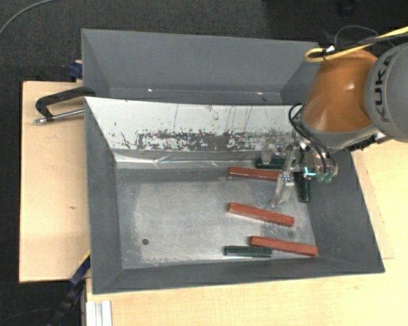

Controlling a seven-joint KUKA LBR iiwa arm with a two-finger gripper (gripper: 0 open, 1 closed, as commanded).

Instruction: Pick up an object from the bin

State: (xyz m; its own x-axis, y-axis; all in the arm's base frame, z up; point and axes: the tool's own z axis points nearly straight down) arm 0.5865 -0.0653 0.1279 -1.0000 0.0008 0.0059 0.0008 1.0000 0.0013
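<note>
— First entry?
— Grey metal bin (122,202), floor mostly bare. Then the arm's orange cover (340,94), entering from the right.
— The gripper (291,180)?
— We list it low, far right, over the end of the far red stick (253,174). We cannot tell whether its jaws are apart.
— Remaining?
— Middle red stick (260,214), near red stick (283,246), dark green stick (247,251), the last two lying close together.

A: Where is the bin (98,202) open?
B: Left half of the frame; just a dark speck (145,242).
A: And right?
B: Crowded; upper red bar (251,174), middle red bar (260,214), lower red bar (283,246), dark green bar (247,251) just beside it; gripper (285,185) at the upper bar's right end.
</note>
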